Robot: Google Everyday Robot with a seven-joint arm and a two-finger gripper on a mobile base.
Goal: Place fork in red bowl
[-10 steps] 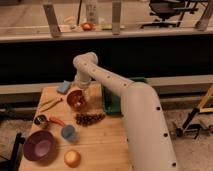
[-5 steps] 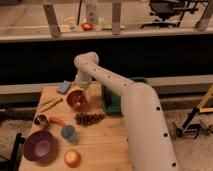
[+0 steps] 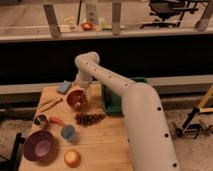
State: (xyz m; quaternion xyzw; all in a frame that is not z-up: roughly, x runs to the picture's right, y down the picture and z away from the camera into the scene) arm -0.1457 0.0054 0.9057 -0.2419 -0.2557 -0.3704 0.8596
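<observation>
The red bowl (image 3: 75, 99) sits on the wooden table (image 3: 107, 145), left of centre toward the back. It is reddish-brown outside and orange-red inside. My arm bends over at its white elbow (image 3: 88, 62) and comes down to the bowl. The gripper (image 3: 80, 91) hangs just above the bowl's far right rim. Two thin pale utensil shapes (image 3: 50, 104) lie on the table left of the bowl. One may be the fork, but I cannot tell which. I cannot tell whether the gripper holds anything.
A blue sponge (image 3: 64, 87) lies behind the bowl, with a green tray (image 3: 118, 98) to its right. Grapes (image 3: 90, 118), a blue cup (image 3: 68, 132), a can (image 3: 40, 120), a purple bowl (image 3: 39, 146) and an orange (image 3: 72, 158) sit in front.
</observation>
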